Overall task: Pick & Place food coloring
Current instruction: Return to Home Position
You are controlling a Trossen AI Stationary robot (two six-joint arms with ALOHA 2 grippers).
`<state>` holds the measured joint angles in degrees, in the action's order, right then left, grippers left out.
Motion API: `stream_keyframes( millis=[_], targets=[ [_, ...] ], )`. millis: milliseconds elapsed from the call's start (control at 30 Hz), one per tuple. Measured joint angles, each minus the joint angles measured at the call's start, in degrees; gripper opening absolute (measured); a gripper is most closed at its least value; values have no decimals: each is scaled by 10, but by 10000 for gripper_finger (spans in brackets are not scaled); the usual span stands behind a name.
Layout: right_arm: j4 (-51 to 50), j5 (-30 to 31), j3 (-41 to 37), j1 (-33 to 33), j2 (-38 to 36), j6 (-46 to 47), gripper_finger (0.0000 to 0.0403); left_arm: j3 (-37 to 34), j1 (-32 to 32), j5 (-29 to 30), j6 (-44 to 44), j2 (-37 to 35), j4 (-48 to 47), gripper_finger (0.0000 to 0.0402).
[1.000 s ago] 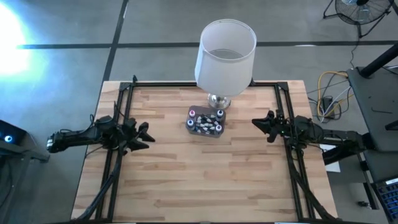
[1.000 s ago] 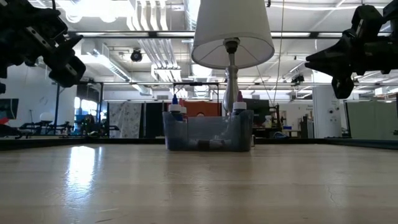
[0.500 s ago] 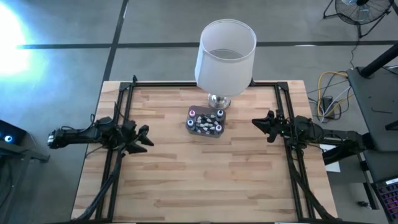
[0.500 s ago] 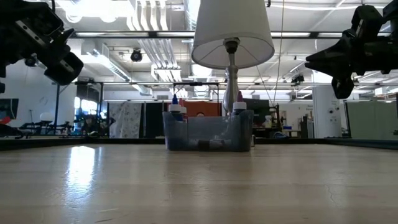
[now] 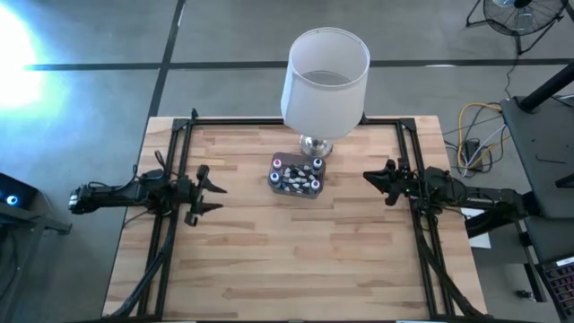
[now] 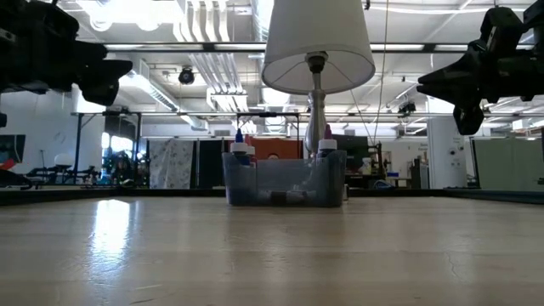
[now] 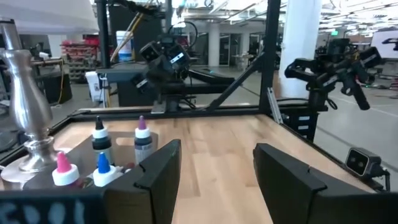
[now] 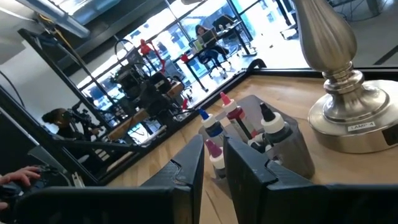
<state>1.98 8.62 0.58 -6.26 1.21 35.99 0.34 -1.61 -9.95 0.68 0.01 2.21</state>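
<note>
Clear plastic walls of the one small rectangular tub (image 6: 285, 183) hold all the tiny white-tipped food coloring bottles (image 5: 296, 176). They lie jumbled beside the single white-shaded lamp (image 5: 325, 81), too crowded for me to count. The tub sits between the two arms, well apart from both: the left gripper (image 5: 215, 196) hangs spread wide and empty, while the right gripper (image 5: 368, 177), fingers nearly together on nothing, looks slightly nearer.
</note>
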Motion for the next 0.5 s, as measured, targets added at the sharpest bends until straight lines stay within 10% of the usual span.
stream_keyframes(
  millis=[500],
  targets=[
    [0,0,0,0,0,0,57,0,0,0,58,0,4,179]
  ],
)
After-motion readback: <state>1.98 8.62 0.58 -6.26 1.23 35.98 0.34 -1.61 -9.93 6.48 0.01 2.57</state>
